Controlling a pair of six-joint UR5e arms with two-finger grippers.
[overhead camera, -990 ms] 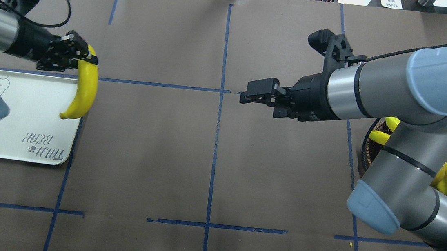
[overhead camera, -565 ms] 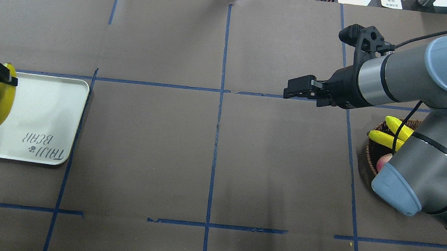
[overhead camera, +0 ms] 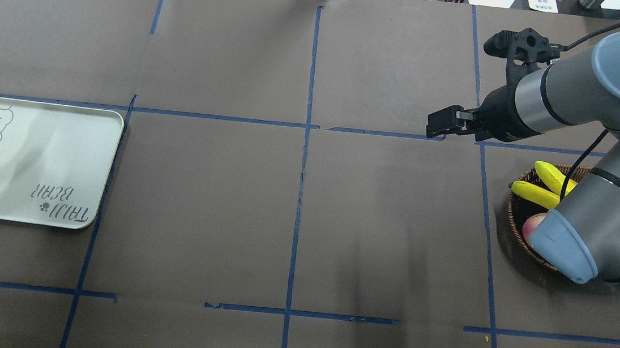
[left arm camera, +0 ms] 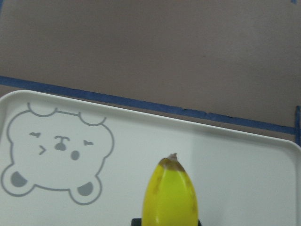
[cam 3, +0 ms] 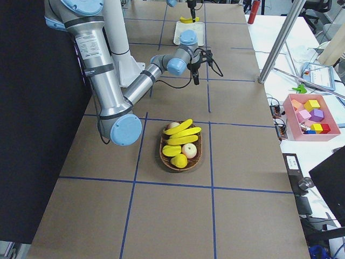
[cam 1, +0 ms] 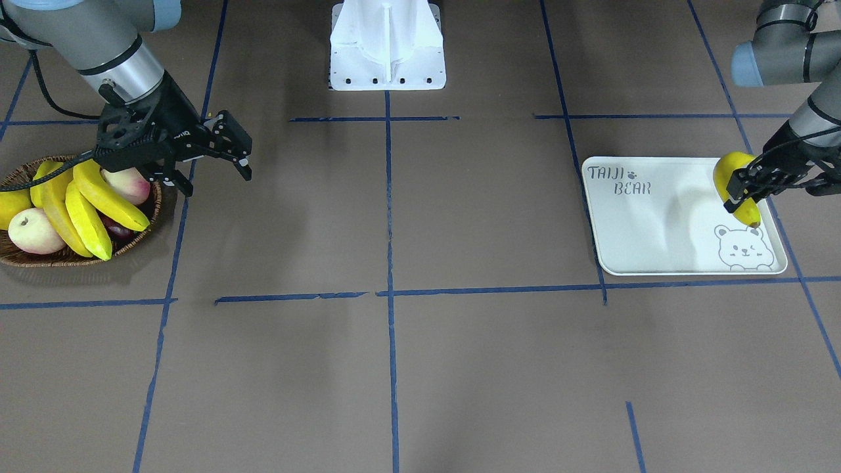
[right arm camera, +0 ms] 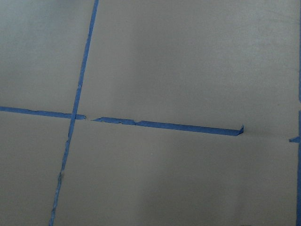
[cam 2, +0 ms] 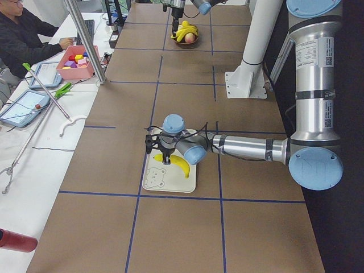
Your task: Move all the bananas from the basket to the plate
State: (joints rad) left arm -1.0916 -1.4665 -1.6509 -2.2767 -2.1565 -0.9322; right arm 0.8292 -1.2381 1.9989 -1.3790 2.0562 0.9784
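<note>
While the left gripper [cam 1: 741, 190] clamps a banana [cam 1: 729, 171], its tip juts toward 6 o'clock (front-facing view) over the plate [cam 1: 657, 230]. The right gripper [cam 1: 246, 161] gapes empty near the basket [cam 1: 39, 261].

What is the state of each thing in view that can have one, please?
Left gripper, fingers shut on banana over plate.
Right gripper, open, empty, beside basket.
Basket, holds three bananas and other fruit.
Plate, nothing released on it.
</note>
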